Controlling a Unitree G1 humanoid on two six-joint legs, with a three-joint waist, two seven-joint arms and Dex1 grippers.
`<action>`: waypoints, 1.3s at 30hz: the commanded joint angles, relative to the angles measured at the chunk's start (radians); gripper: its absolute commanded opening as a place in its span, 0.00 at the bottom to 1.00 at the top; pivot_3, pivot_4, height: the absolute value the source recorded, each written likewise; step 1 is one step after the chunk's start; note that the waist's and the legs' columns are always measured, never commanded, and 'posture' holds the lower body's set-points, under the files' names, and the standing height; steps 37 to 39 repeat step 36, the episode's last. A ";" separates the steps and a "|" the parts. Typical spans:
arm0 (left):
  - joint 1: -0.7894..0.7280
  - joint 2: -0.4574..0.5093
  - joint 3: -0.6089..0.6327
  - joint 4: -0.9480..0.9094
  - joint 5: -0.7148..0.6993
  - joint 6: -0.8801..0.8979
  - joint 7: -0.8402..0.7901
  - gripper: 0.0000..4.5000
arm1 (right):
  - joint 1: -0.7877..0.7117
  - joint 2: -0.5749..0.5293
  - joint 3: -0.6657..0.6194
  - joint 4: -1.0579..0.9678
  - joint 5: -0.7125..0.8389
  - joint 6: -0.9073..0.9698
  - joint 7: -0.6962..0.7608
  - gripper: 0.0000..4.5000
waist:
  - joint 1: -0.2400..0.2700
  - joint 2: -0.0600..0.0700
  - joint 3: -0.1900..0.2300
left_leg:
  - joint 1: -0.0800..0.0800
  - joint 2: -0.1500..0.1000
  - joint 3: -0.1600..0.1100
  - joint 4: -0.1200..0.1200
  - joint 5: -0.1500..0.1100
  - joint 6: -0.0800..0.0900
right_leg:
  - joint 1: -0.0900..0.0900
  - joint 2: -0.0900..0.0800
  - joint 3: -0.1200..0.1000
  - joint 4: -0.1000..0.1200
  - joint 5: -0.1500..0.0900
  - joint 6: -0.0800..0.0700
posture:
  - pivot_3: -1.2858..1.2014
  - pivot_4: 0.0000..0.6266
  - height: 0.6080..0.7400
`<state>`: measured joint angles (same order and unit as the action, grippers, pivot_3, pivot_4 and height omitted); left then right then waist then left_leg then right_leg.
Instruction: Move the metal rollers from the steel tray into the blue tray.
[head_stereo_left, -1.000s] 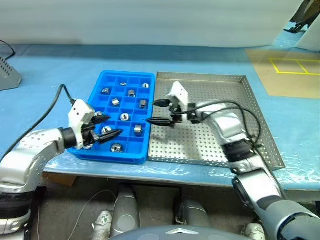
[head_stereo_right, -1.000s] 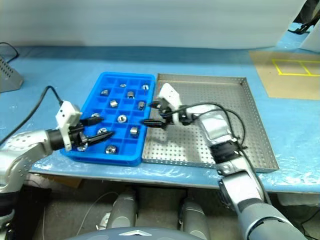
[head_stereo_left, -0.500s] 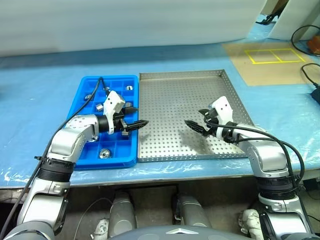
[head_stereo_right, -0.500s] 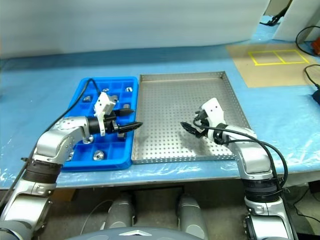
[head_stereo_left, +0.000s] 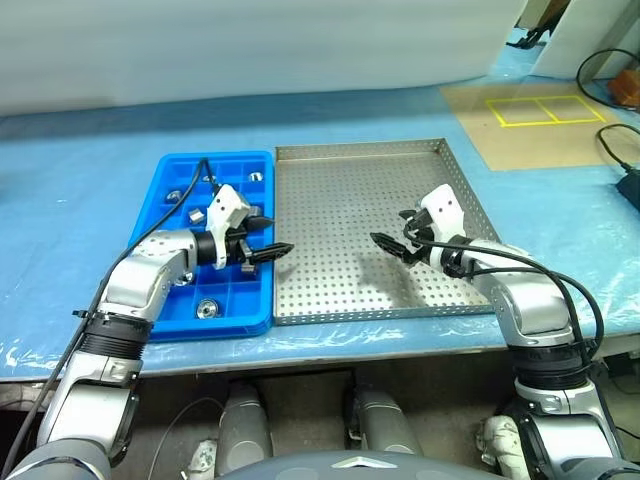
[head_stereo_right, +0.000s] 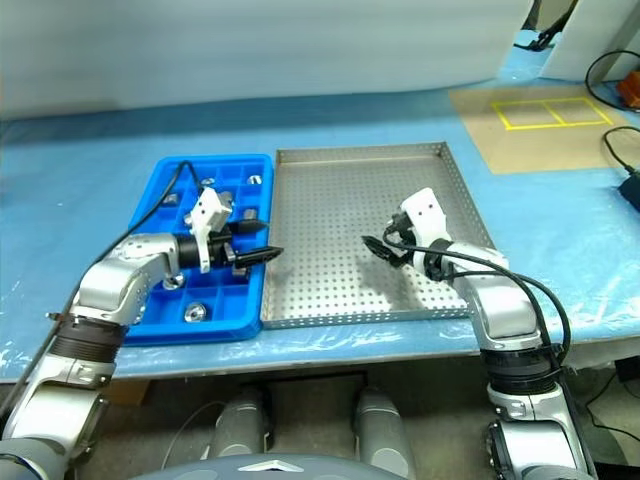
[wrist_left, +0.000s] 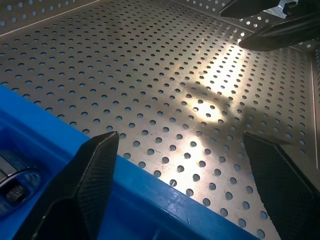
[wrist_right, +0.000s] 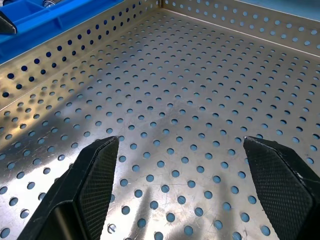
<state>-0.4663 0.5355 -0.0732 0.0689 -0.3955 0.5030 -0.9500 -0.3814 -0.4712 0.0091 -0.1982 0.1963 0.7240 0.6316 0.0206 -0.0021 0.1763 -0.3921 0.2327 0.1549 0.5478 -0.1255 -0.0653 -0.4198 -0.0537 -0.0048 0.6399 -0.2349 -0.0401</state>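
The blue tray (head_stereo_left: 170, 262) lies left of the steel tray (head_stereo_left: 350, 180), their long sides touching. Several metal rollers sit in the blue tray's compartments, one near the front (head_stereo_left: 208, 307) and one at the back (head_stereo_left: 257, 177). My left gripper (head_stereo_left: 270, 236) hovers open over the blue tray's right rim (wrist_left: 130, 192), pointing at the steel tray, with nothing between its fingers. My right gripper (head_stereo_left: 393, 230) hangs open and empty over the steel tray's right half, pointing left. The perforated floor (wrist_right: 175, 100) below it is bare.
Both trays rest on a table under a blue cover (head_stereo_left: 80, 160), close to its front edge. A brown patch on the table with a yellow taped square (head_stereo_left: 545, 108) lies at the back right. Cables (head_stereo_left: 605, 75) run at the far right.
The camera has swung. My right gripper moved from the blue tray's edge out to the right over the steel tray. My left gripper shifted right to the blue tray's right rim. Both stayed open.
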 joint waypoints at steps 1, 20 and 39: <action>0.026 0.012 0.031 -0.064 -0.015 0.014 0.013 0.92 | -0.015 -0.005 0.018 -0.010 0.015 -0.024 0.016 0.92 | 0.002 0.000 0.000 | 0.000 0.000 0.000 0.000 0.000 0.000 | 0.000 0.000 0.000 0.000 0.000 0.000 | 0.44 0.24 1.00; 0.099 -0.001 0.061 -0.140 -0.033 0.029 0.065 0.92 | -0.068 -0.010 0.059 0.053 0.008 -0.054 0.057 0.92 | 0.027 0.000 0.000 | 0.000 0.000 0.000 0.000 -0.001 0.002 | 0.000 0.000 0.000 0.000 0.000 0.000 | 0.46 0.24 1.00; 0.030 -0.007 0.036 -0.070 -0.013 0.007 0.024 0.92 | -0.040 -0.023 0.036 0.030 0.014 -0.056 0.024 0.92 | 0.023 0.000 0.000 | 0.000 0.000 0.001 0.000 -0.001 0.002 | 0.000 0.000 0.000 -0.001 0.000 0.000 | 0.44 0.24 1.00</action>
